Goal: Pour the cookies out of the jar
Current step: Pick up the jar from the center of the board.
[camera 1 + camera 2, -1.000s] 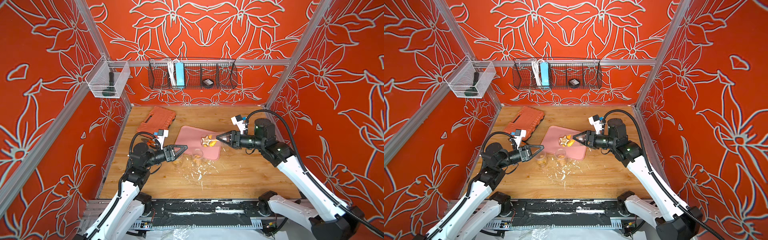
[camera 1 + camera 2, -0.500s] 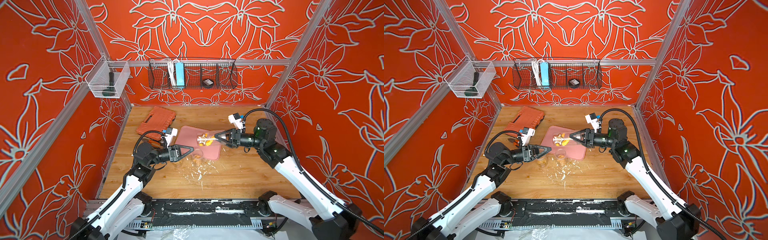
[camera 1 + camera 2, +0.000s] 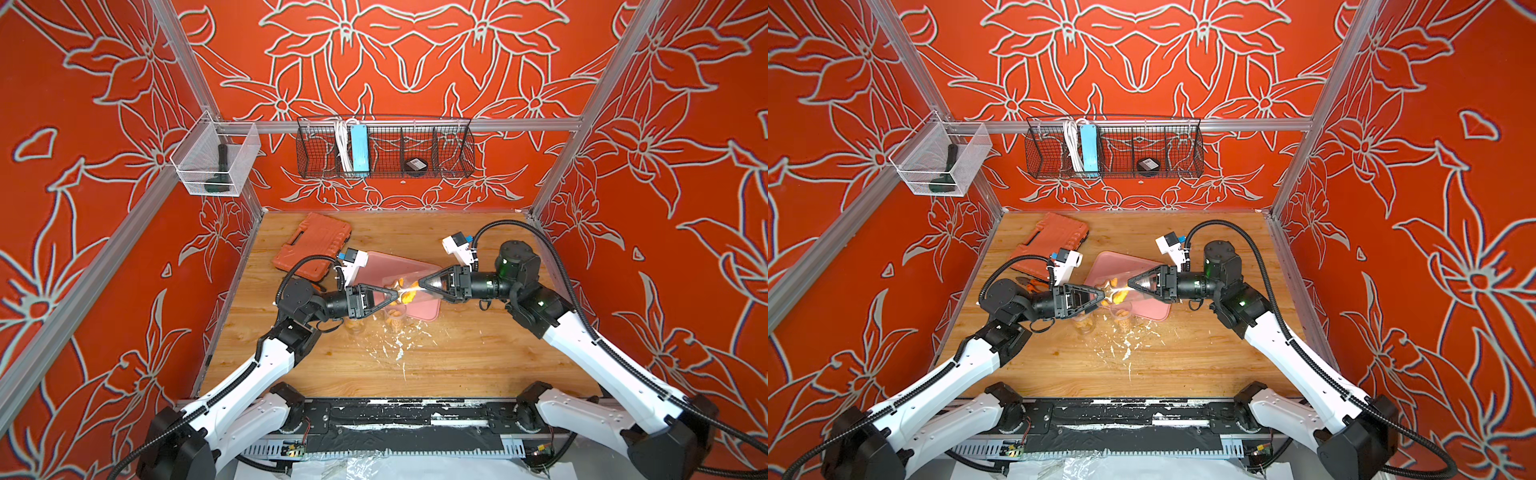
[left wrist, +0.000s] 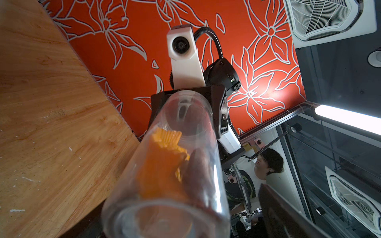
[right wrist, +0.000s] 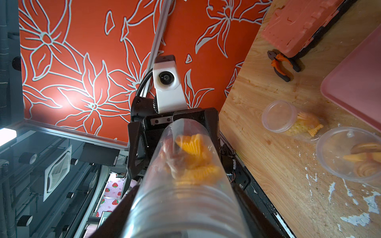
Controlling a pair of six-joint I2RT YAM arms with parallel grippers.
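Note:
A clear jar [image 3: 409, 286] [image 3: 1121, 289] hangs level above the pink tray, with yellow-orange and brown cookies [image 3: 405, 295] [image 5: 195, 156] [image 4: 162, 164] inside. My right gripper [image 3: 422, 284] [image 3: 1128, 284] [image 5: 185, 222] is shut on the jar's ridged end [image 5: 185, 206], a dark finger pressed against each side. My left gripper [image 3: 397, 293] [image 3: 1102, 296] [image 4: 181, 226] faces it from the other side, open, with the jar's other end [image 4: 165, 216] between its jaws. One left finger [image 4: 284, 214] stands apart from the jar wall. Whether the jar carries a lid I cannot make out.
The pink tray [image 3: 386, 266] lies under the jar. Two small clear cups [image 5: 288, 121] [image 5: 350, 154] with cookies sit on the wood in front of it, both upright. White flecks [image 3: 395, 345] litter the table. An orange tool case [image 3: 313, 245] and pliers [image 5: 282, 63] lie at the back left.
My right gripper has carried the jar leftward. My left gripper has moved right and up from near the cups until its open jaws stand round the jar's free end.

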